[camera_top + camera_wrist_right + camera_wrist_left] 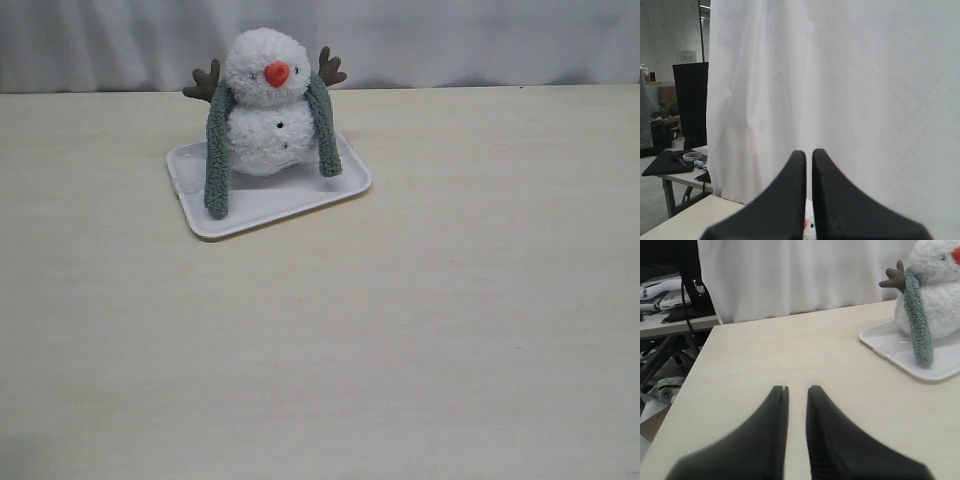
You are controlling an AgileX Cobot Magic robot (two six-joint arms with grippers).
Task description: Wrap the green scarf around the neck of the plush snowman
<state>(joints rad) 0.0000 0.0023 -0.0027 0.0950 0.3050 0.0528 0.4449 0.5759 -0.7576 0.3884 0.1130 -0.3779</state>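
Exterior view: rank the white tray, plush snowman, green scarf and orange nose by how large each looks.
1. white tray and plush snowman: too close to rank. The tray looks wider, the snowman taller.
2. green scarf, counting both hanging strands.
3. orange nose, clearly the smallest.

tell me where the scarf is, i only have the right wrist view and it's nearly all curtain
Observer: The green scarf is draped on the plush snowman, with one strand hanging down each side of its front. The strands are not crossed.
Operator: is the snowman sitting straight on the table
Observer: No, it stands upright on a white tray, and one scarf end hangs lower than the other.
Operator: where's the left claw
Observer: The left claw is over bare table, clear of the tray. It holds nothing, and there is a narrow gap between its jaws.
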